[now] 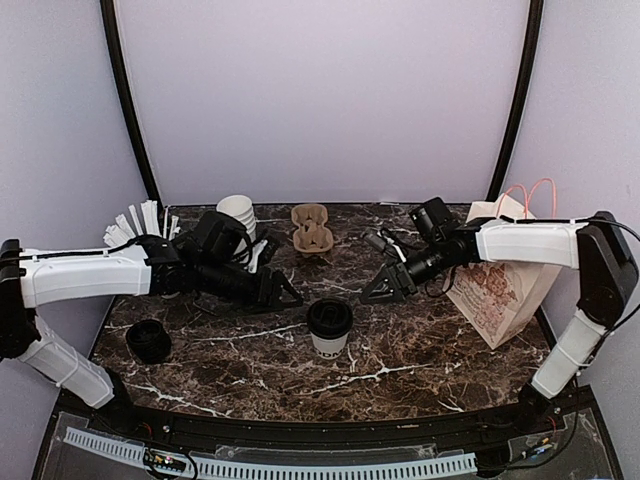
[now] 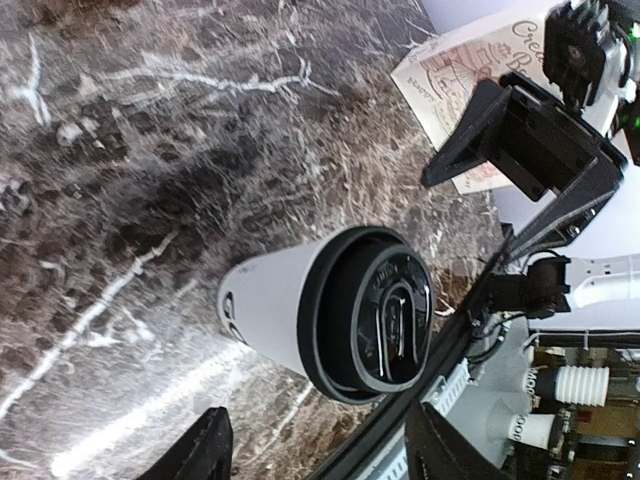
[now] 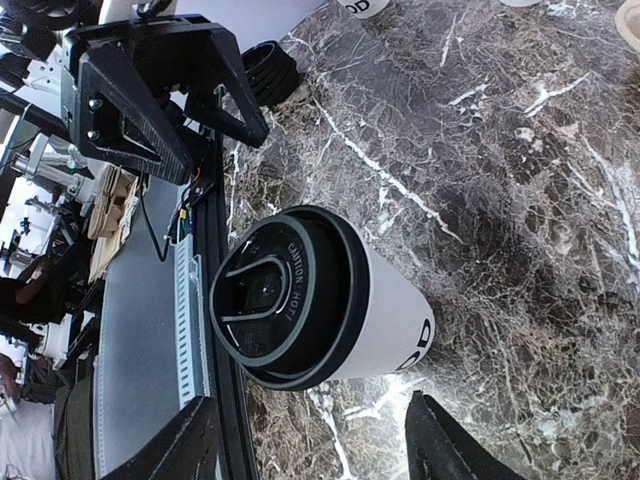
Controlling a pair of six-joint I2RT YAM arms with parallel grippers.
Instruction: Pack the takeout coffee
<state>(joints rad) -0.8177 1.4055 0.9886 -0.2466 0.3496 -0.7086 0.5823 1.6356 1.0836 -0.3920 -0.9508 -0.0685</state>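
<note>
We look down on a dark brown marble table (image 1: 440, 350) with white veins, and two white robot arms reaching in from either side.

The takeout coffee (image 1: 329, 328), a small white paper cup with a round black lid (image 1: 329, 316), stands upright near the middle of the table, towards the near edge. It is alone, with nothing touching it. In the right wrist view we can read "CAUTION HOT" moulded into the lid, and black lettering (image 3: 420, 340) shows on the cup's side.

The left gripper (image 1: 288, 295) hangs low just to the left of the cup and a little beyond it, pointing at it. In its wrist view, its two black fingers (image 2: 200, 450) are spread apart and grasp nothing, with the cup ahead of them.

The right gripper (image 1: 378, 290) mirrors it, just to the right of the cup. Its fingers (image 3: 445, 445) are also spread and empty, and the cup lies ahead of the gap.

A white paper bag (image 1: 497, 290) with reddish print and pink handles stands at the right edge, behind the right arm. A brown pulp cup carrier (image 1: 312, 229) lies at the far centre. To its left is a stack of white cups (image 1: 238, 212), and farther left a bunch of paper-wrapped straws (image 1: 135, 222). A pile of black lids (image 1: 150, 341) sits near left.
</note>
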